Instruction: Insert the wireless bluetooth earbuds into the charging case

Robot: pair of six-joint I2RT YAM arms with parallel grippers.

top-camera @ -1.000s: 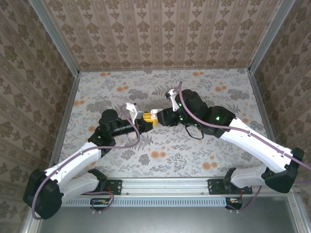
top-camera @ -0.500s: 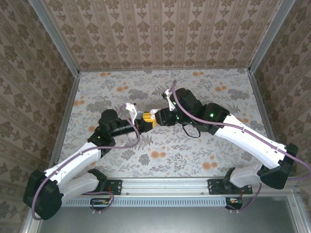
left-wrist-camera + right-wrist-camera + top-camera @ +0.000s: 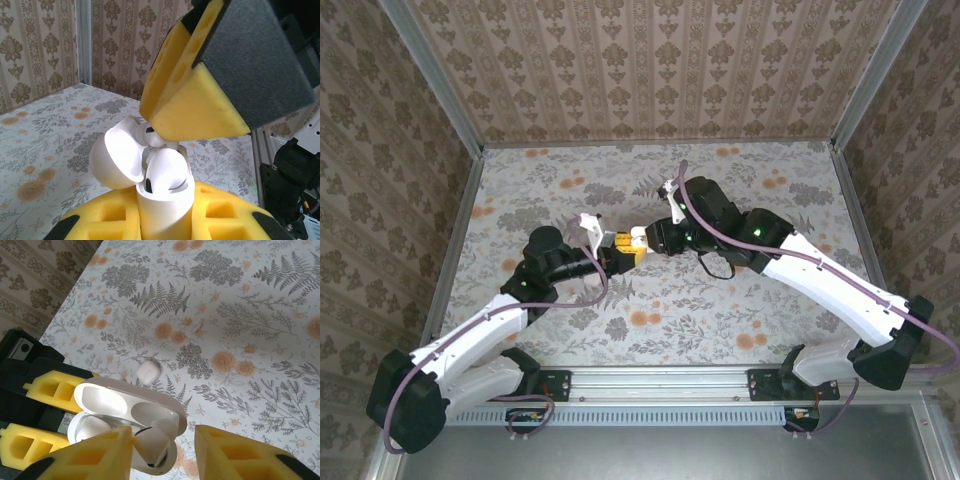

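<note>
My left pincer [image 3: 608,258] gripped the open charging case [image 3: 164,207] over the table [image 3: 250,300]. My right pincer [image 3: 164,440] stood narrowly parted at the case's mouth, one earbud [image 3: 150,449] between its fingers; another earbud [image 3: 148,372] sat in the case.

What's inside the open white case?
One white earbud sits in the case, top poking out. A yellow finger of the right gripper hides the space behind it.
</note>
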